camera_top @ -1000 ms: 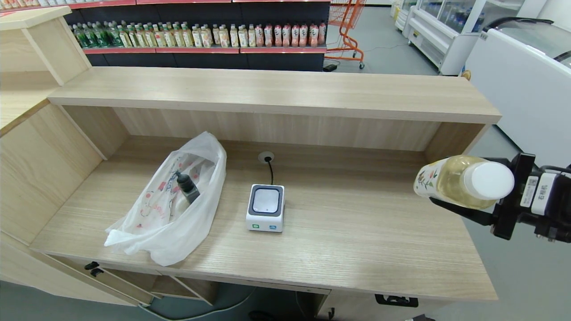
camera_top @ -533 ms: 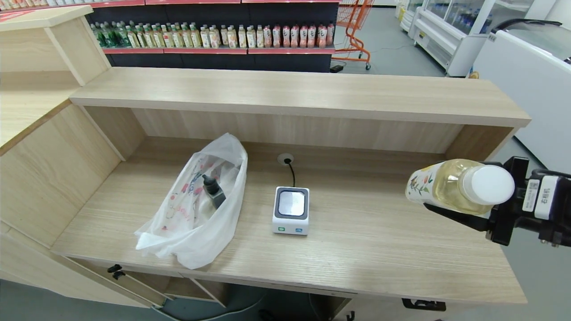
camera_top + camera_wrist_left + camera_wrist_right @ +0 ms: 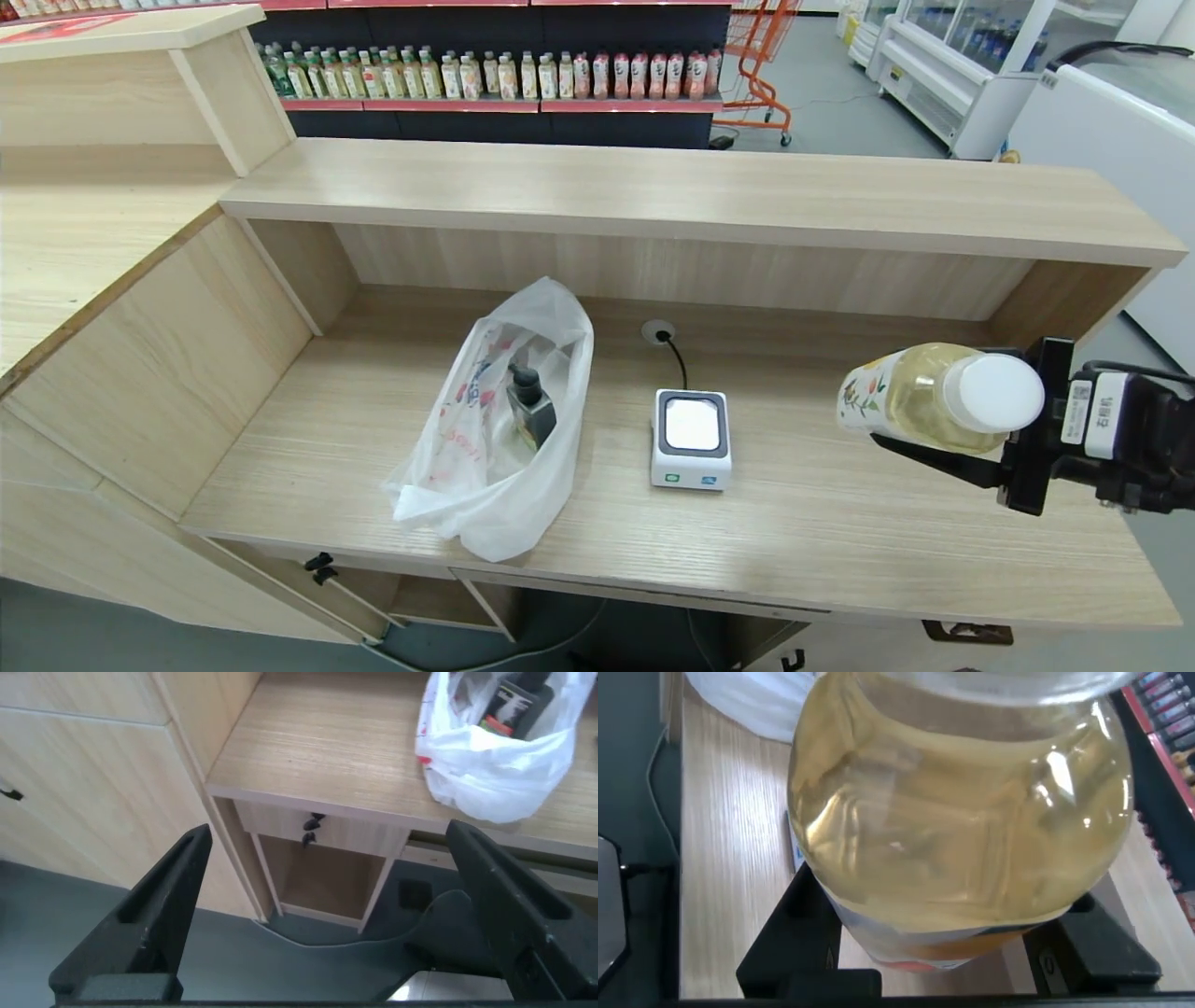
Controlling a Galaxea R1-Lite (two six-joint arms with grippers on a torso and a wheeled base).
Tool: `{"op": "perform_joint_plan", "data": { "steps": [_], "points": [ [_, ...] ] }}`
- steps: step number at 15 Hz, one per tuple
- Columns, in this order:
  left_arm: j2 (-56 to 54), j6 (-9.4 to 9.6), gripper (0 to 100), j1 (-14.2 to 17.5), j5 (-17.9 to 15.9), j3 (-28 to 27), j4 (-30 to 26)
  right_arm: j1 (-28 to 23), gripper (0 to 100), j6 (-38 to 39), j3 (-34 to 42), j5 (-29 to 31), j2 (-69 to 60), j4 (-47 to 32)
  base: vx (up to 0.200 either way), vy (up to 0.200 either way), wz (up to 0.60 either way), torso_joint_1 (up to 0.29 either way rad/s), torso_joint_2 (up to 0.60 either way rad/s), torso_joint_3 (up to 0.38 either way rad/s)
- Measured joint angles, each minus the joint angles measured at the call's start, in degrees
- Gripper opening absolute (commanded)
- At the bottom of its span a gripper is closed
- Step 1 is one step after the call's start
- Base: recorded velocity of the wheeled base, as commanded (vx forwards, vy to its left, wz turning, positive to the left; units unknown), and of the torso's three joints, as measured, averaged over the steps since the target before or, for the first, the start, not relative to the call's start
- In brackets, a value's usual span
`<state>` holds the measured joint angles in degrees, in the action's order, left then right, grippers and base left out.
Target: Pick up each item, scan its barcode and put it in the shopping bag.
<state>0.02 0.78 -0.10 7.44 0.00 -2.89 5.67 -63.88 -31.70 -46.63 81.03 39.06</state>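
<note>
My right gripper [image 3: 898, 403] is shut on a clear bottle of yellow drink [image 3: 920, 397] with a white cap and a flowered label. It holds the bottle on its side above the right part of the wooden counter [image 3: 840, 532], to the right of the white scanner [image 3: 691, 437]. In the right wrist view the bottle [image 3: 962, 831] sits between the black fingers [image 3: 799, 943]. A white shopping bag [image 3: 485, 457] lies left of the scanner with a dark pump bottle [image 3: 530, 411] inside. My left gripper [image 3: 327, 924] hangs open higher than the counter's front edge, near the bag [image 3: 495, 775].
A black cable [image 3: 674, 359] runs from the scanner to a hole at the back of the counter. A raised wooden ledge [image 3: 691, 196] walls the back and a wooden side panel [image 3: 187, 373] the left. A drawer front [image 3: 318, 826] sits under the counter.
The whole head picture has shifted to the right, so the camera moved. The held bottle now stands farther in over the counter, nearer the scanner. Both grippers keep their states.
</note>
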Motion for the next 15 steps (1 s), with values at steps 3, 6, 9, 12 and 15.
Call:
{"op": "perform_joint_plan", "data": {
  "steps": [3, 6, 9, 12, 15],
  "points": [
    [0.0, 0.09, 100, 0.0, 0.0, 0.0, 0.0, -0.1, 0, -0.1, 0.0, -0.1, 1.0, 0.1, 0.133, 0.000, 0.00, 0.003, 0.00, 0.003],
    [0.0, 0.11, 100, 0.0, 0.0, 0.0, 0.0, -0.1, 0, -0.2, -0.1, -2.7, 2.6, 0.3, 0.133, 0.000, 0.00, -0.011, 0.00, 0.005],
    [0.0, -0.02, 100, 0.0, 0.0, 0.0, 0.0, -0.5, 0, -0.2, -0.5, -4.5, 5.8, 1.4, 0.000, 0.000, 0.00, 0.000, 0.00, 0.000],
    [0.0, -0.07, 100, 0.0, 0.0, 0.0, 0.0, -0.5, 0, -0.4, -0.9, -6.2, 9.5, 1.8, 0.000, 0.000, 0.00, 0.000, 0.00, 0.000],
    [0.0, -0.10, 100, 0.0, 0.0, 0.0, 0.0, -0.5, 0, -2.7, -1.1, -8.1, 13.3, 1.8, 0.000, 0.000, 0.00, 0.000, 0.00, 0.000]
  ]
}}
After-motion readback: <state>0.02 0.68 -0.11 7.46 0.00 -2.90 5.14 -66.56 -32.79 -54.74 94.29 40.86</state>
